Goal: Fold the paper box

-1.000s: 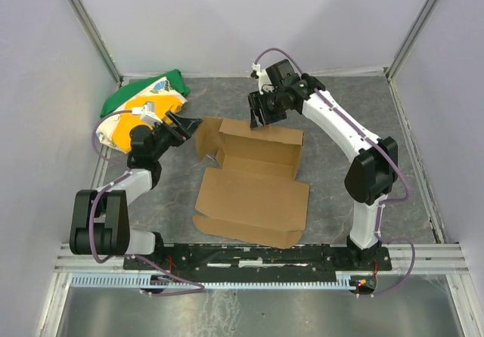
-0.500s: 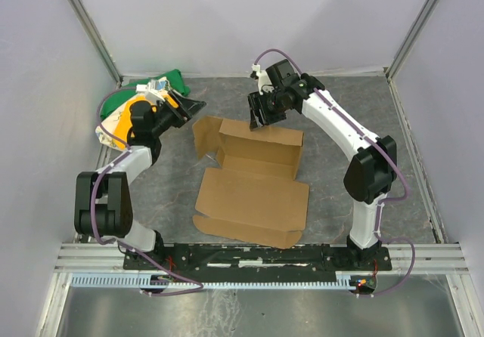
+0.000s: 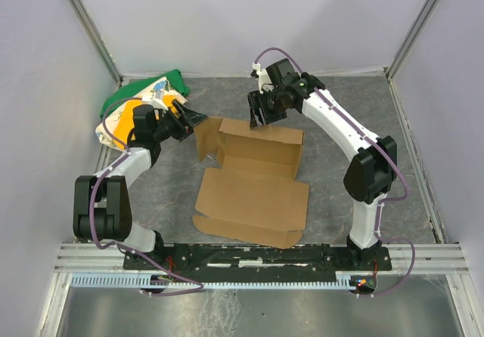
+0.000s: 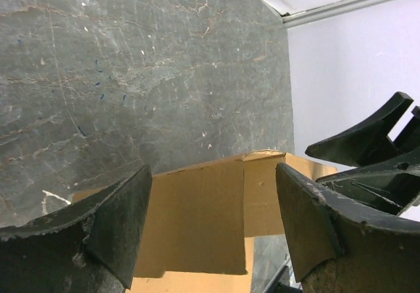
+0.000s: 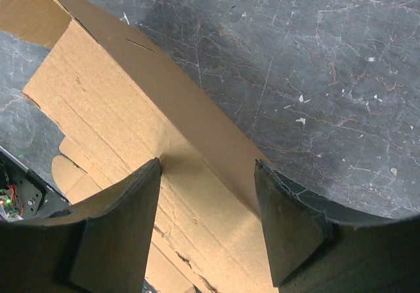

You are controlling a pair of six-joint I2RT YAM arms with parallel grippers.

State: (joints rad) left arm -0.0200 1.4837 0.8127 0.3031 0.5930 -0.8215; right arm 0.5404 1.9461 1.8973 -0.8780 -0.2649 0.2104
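Note:
The paper box (image 3: 253, 193) is brown cardboard in the middle of the table. Its front panel lies flat and its back wall (image 3: 261, 144) stands up, with a side flap (image 3: 205, 137) raised at the left. My left gripper (image 3: 202, 118) hovers open just left of that flap, aimed at it. In the left wrist view the flap (image 4: 197, 221) shows beyond the left gripper (image 4: 213, 175), untouched. My right gripper (image 3: 255, 122) is open and straddles the back wall's upper edge. In the right wrist view one of the fingers (image 5: 125, 221) rests on the flap folded over the wall's top.
A green, yellow and white cloth bundle (image 3: 144, 97) lies at the back left, behind the left arm. Grey walls close in the table (image 3: 340, 110) at the left, back and right. The arms' base rail (image 3: 257, 255) runs along the near edge.
My left gripper has swung toward the back and then down beside the box's left flap, its jaws a little narrower. The right gripper and the box have hardly moved.

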